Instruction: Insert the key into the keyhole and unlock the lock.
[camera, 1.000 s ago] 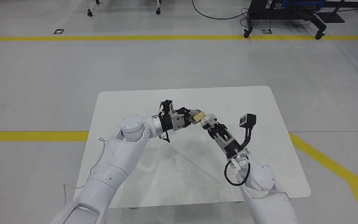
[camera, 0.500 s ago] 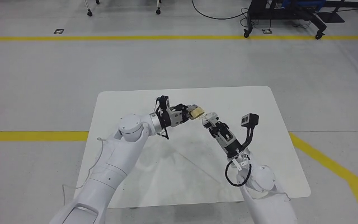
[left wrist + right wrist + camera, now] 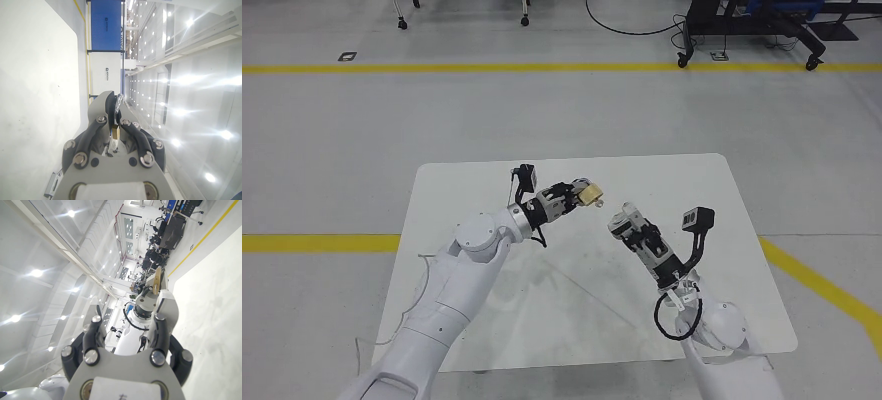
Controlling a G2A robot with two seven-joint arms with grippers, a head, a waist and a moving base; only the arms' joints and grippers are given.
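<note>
You have the lock [image 3: 590,193] clamped in the left jaws, held up off the table [image 3: 462,190] toward its 12 o'clock side. In the left wrist view its brass body sits deep between the closed jaws, with the shackle [image 3: 118,106] running out toward the tips. The right jaws stand open and empty, a little apart from the lock at about its 4 o'clock.

I cannot make out the key. A small pale piece [image 3: 113,144] under the lock body may be it, but it is too small to tell. Nor can you read whether the shackle has sprung.

My judgement is that the holding is done, the right jaws carry nothing to turn, and the unlocking remains unconfirmed.
</note>
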